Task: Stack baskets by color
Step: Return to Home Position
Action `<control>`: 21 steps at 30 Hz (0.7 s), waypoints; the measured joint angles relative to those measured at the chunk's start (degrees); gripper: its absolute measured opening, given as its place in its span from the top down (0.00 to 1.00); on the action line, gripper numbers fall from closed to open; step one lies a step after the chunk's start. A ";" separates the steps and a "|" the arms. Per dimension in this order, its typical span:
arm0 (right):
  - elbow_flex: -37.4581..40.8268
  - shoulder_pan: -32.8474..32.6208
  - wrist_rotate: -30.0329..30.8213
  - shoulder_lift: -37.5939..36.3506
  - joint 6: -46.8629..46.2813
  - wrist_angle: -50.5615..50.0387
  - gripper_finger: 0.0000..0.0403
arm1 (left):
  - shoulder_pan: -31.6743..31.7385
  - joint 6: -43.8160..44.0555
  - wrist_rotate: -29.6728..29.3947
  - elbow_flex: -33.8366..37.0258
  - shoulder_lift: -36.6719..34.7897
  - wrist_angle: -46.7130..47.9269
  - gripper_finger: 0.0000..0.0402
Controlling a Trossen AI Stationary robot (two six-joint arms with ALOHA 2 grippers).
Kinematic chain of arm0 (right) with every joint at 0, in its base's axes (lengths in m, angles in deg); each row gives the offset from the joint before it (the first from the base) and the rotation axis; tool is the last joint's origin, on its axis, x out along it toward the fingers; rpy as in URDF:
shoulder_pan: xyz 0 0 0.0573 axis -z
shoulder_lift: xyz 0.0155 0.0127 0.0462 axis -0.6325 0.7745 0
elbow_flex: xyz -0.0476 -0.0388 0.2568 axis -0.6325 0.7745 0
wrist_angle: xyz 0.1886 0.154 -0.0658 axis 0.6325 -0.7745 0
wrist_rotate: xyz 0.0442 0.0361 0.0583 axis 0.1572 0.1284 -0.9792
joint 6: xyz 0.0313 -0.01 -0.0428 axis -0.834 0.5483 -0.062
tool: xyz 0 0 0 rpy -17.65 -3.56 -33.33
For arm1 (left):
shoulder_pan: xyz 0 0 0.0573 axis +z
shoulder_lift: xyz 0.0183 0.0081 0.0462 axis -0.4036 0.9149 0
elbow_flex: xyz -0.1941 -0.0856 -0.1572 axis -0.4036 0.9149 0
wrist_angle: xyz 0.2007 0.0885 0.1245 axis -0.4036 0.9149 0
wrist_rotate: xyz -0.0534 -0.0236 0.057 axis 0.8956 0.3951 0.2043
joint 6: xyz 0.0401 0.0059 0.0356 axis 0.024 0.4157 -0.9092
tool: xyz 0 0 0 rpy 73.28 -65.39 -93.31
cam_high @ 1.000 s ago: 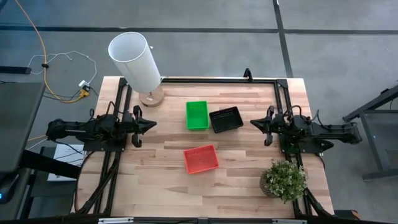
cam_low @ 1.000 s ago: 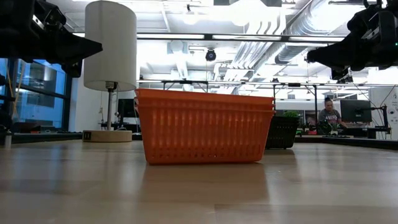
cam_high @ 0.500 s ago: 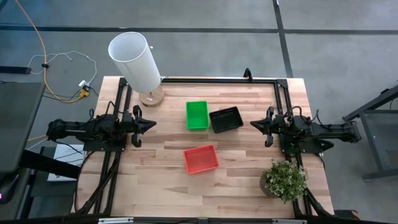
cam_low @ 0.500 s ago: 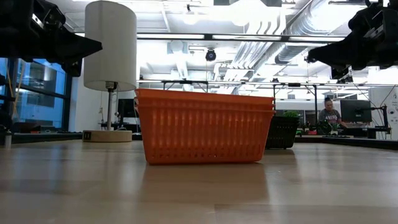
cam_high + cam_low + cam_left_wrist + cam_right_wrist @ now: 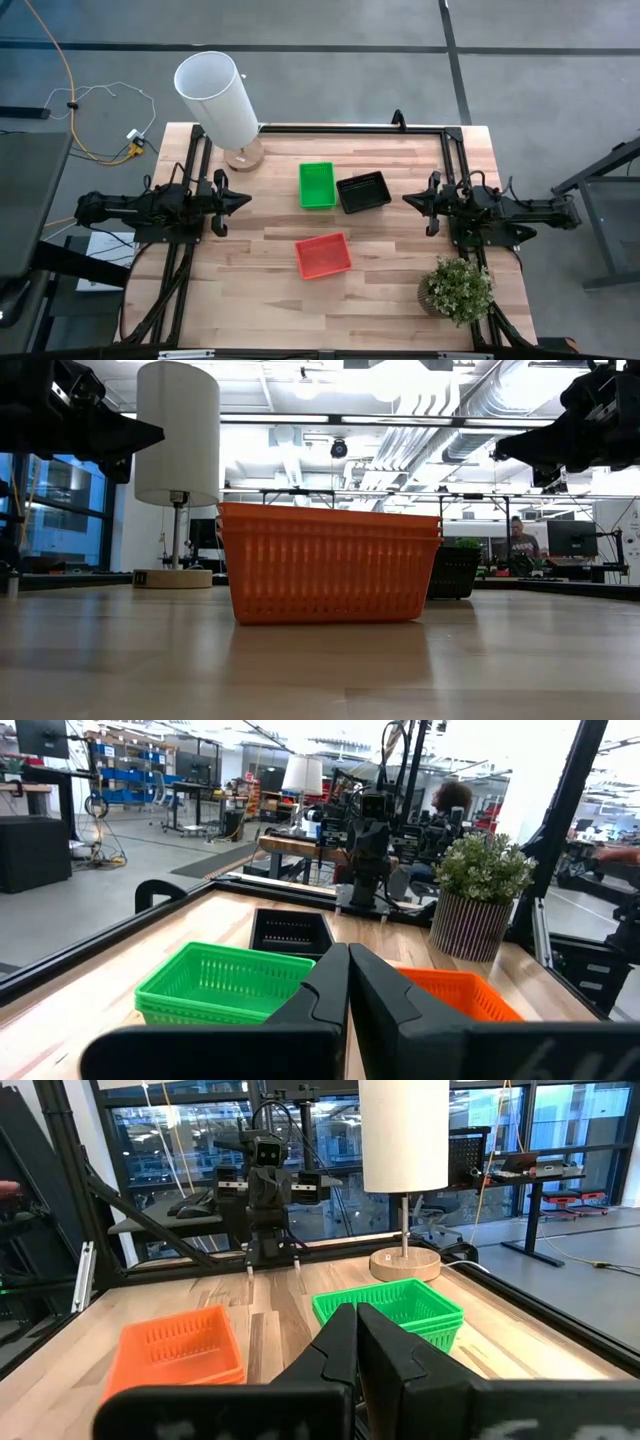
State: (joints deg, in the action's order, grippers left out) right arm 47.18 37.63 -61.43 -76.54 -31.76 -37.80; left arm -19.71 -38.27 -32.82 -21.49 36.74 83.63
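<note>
Three baskets, or stacks of them, rest on their bottoms in the middle of the wooden table: a green basket (image 5: 317, 185) and a black basket (image 5: 362, 192) side by side toward the far edge, a red basket (image 5: 322, 255) nearer the front. The red basket (image 5: 328, 565) shows two rims, one nested in another, and the green basket (image 5: 392, 1309) does too. My left gripper (image 5: 246, 200) hovers shut at the table's left side, pointing level toward the baskets. My right gripper (image 5: 407, 199) hovers shut at the right side, likewise level. Neither touches anything.
A tall white cylinder lamp (image 5: 216, 98) on a round wooden base stands at the far left corner. A small potted plant (image 5: 457, 290) sits at the near right corner. Bare wood lies along the front edge. A person shows far off in the room behind.
</note>
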 joint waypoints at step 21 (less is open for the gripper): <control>0.02 0.00 -0.09 0.79 0.00 -0.01 1.00 | 0.00 0.02 0.00 0.04 0.00 -0.03 1.00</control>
State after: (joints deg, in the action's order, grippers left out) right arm 47.20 37.63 -61.52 -75.75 -31.76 -37.81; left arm -19.71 -38.25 -32.82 -21.45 36.74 83.59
